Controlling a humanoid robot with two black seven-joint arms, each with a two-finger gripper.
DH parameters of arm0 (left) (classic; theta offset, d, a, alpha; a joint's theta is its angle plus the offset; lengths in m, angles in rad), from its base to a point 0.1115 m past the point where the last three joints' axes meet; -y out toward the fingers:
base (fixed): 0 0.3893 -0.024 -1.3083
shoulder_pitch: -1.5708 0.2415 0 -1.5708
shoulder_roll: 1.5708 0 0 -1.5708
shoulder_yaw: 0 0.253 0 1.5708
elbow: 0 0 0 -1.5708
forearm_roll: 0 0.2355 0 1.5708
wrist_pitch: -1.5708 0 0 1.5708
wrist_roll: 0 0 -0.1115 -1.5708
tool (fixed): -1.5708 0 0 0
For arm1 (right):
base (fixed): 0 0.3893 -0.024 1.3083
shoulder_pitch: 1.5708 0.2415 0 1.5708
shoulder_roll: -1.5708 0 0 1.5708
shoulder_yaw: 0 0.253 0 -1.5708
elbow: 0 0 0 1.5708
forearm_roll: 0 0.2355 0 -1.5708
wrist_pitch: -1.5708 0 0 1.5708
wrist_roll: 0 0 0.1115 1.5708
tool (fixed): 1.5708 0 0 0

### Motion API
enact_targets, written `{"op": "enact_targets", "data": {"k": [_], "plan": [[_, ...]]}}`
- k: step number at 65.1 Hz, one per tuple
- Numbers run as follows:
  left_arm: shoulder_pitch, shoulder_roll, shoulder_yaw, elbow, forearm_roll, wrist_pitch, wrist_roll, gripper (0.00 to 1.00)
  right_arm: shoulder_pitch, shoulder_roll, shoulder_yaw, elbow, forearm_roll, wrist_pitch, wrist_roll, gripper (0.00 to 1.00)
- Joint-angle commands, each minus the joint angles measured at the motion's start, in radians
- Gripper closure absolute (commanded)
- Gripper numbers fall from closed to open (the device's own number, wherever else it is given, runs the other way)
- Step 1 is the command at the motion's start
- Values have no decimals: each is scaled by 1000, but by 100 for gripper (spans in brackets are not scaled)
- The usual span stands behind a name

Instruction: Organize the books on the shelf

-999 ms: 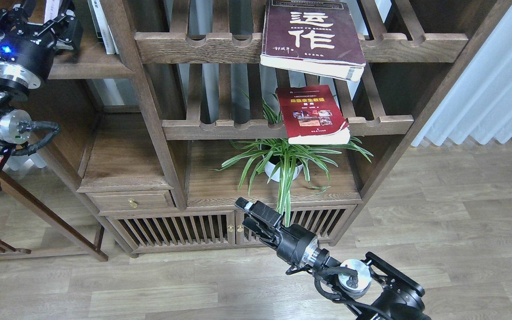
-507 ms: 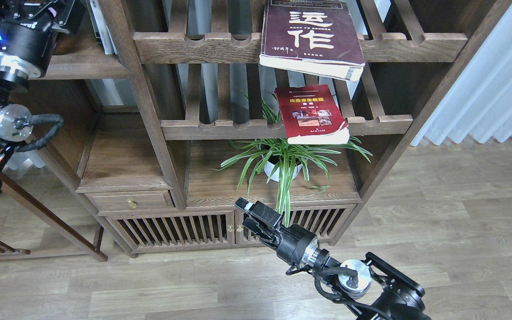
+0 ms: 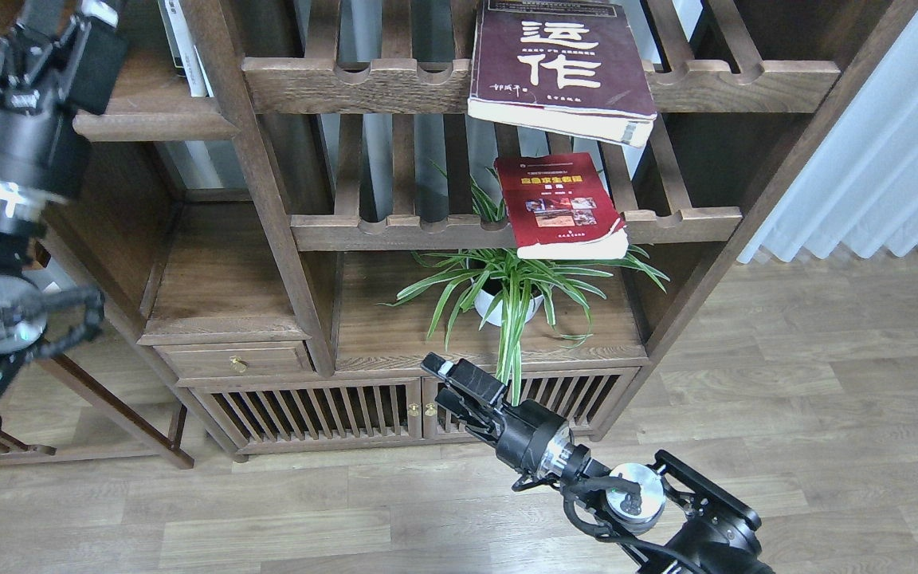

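A thin pale lavender-white book (image 3: 182,48) stands upright on the solid dark-brown shelf (image 3: 152,115) at the top left. The thick maroon book (image 3: 559,68) with white characters lies on the upper slatted rack and overhangs its front rail. The red book (image 3: 562,206) with a yellow title band lies on the lower slatted rack. My left gripper (image 3: 64,28) is at the top left, in front of the shelf and just left of the pale book; its fingertips run off the top edge. My right gripper (image 3: 439,381) is low in front of the cabinet doors, open and empty.
A potted spider plant (image 3: 507,291) stands on the cabinet top under the red book. A small drawer (image 3: 236,363) and slatted cabinet doors (image 3: 307,414) are below. A white curtain (image 3: 889,151) hangs at the right. Wood floor lies in front.
My left arm has swung: the wrist dropped and turned, and the gripper now points up along the shelf's left end. The books and my right arm have not moved.
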Motion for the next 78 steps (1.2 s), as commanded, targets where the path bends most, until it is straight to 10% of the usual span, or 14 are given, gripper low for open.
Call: {"op": "enact_targets", "data": {"k": [1, 16, 78], "plan": [[145, -71, 5, -3, -1, -119, 0, 0, -1, 0, 11, 1, 8, 10, 4, 1], [326, -211, 32, 5, 0, -163, 0, 0, -6, 0, 66, 2, 11, 10, 18, 1], [400, -231, 140, 71, -38, -163, 65, 0, 252, 0, 378, -269, 204, -109, 93, 1]]}}
